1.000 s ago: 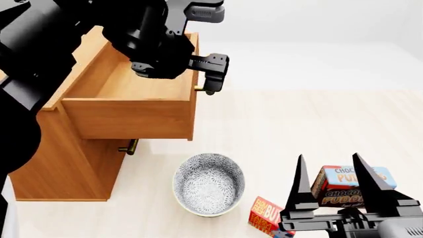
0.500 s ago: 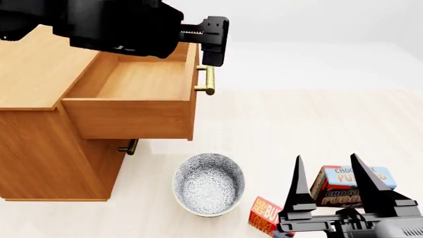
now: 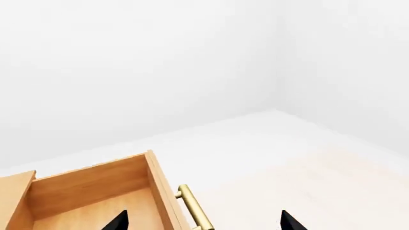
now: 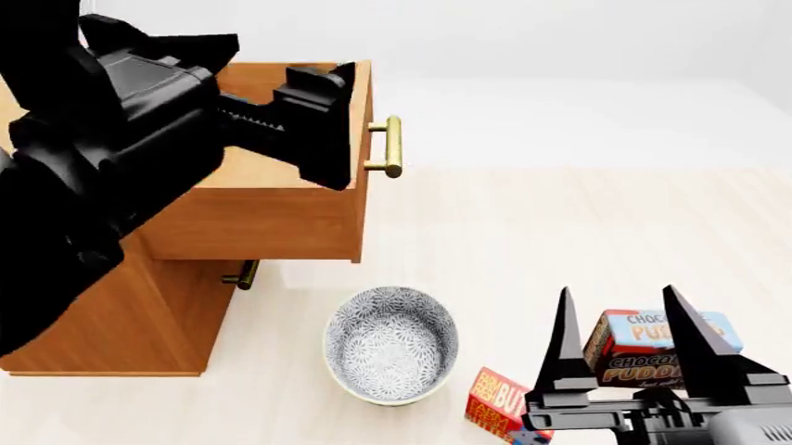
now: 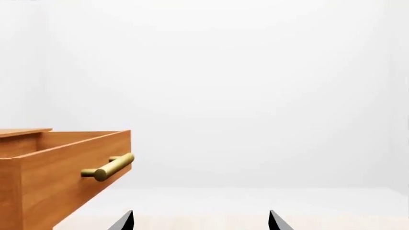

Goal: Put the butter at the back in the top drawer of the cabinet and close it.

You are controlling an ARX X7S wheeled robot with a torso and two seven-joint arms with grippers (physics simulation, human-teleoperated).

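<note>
Comparing with a second ago, the left gripper (image 4: 325, 125) has let go of the brass handle (image 4: 389, 146) and pulled back over the cabinet (image 4: 111, 306). It was at the handle's end then; now its black body hangs above the open top drawer (image 4: 266, 218), and the handle stands bare and in plain sight. In the left wrist view the two fingertips (image 3: 118, 221) show well apart, so the jaws are spread with nothing between them. The drawer itself sits pulled out as before, its wooden inside partly hidden behind the arm. My reading is that the opening step is finished and the drawer is ready to receive the box.

Moving right along the floor, the patterned bowl (image 4: 391, 343) sits in front of the cabinet, unmoved. Just right of it the butter (image 4: 499, 400) lies on the floor, untouched, its red-and-orange end showing at the lower edge of the head view, partly behind the right gripper (image 4: 626, 357). That gripper hovers low with its two dark prongs spread wide and empty. Between and behind those prongs sits the chocolate pudding box (image 4: 656, 345), close beside the butter.

So the pick is what remains, then the placing and closing. The two boxes lie near each other, so the right gripper will likely need to come down on the chocolate pudding with care.
</note>
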